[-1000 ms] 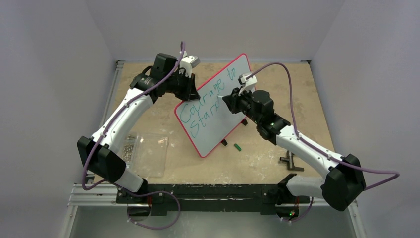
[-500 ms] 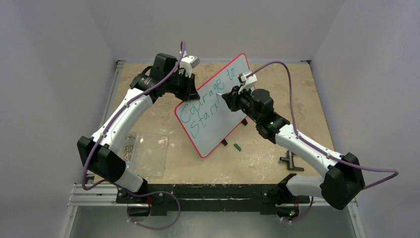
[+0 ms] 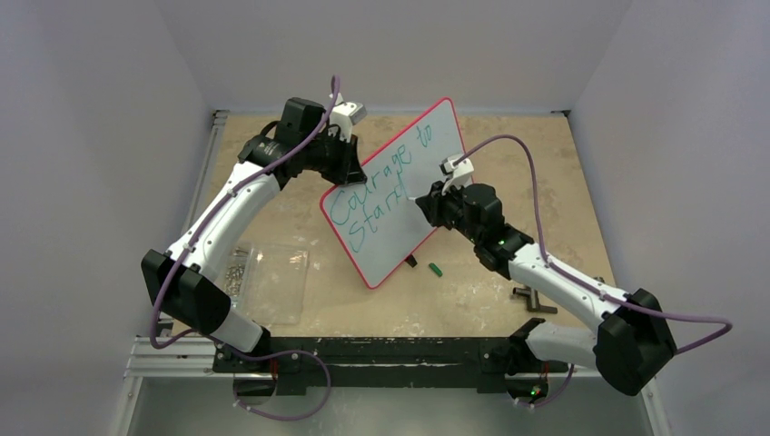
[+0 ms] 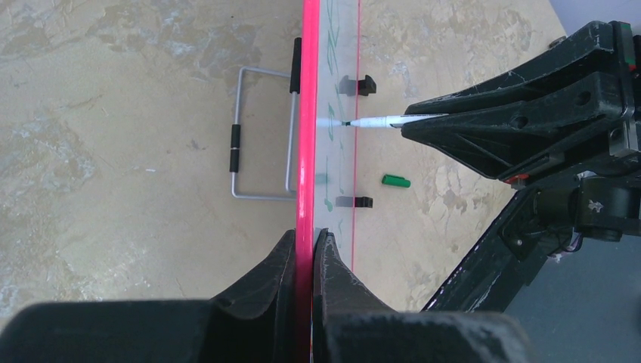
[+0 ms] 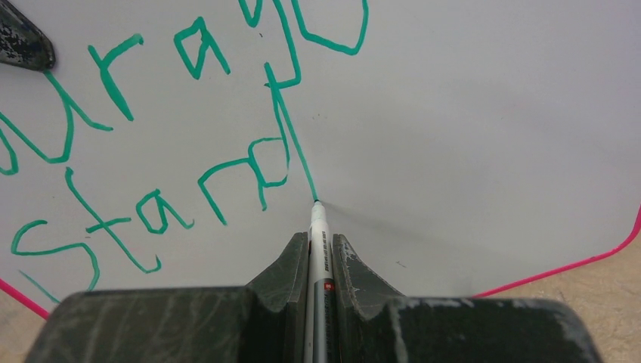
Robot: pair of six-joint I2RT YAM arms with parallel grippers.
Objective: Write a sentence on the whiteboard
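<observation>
Two claws were fully closed. The right claw (image 5: 319, 240) pinched a marker (image 5: 318, 225), its tip touching the whiteboard (image 3: 392, 243) at the foot of the last stroke of the sentence (image 3: 370, 182), "Courage to Stand". The left claw (image 4: 305, 243) clamped the board's red rim at 10 o'clock. The board stood tilted at the middle of the tabletop (image 3: 536, 182), with a green cap (image 3: 435, 269) at its 5 o'clock.

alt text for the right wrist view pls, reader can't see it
The right gripper is shut on a marker whose tip touches the whiteboard at the lower end of a teal stroke. The teal handwritten sentence fills the board's left side, "Stand" legible on its lower line; the pink rim and tan table show at lower right.
</observation>
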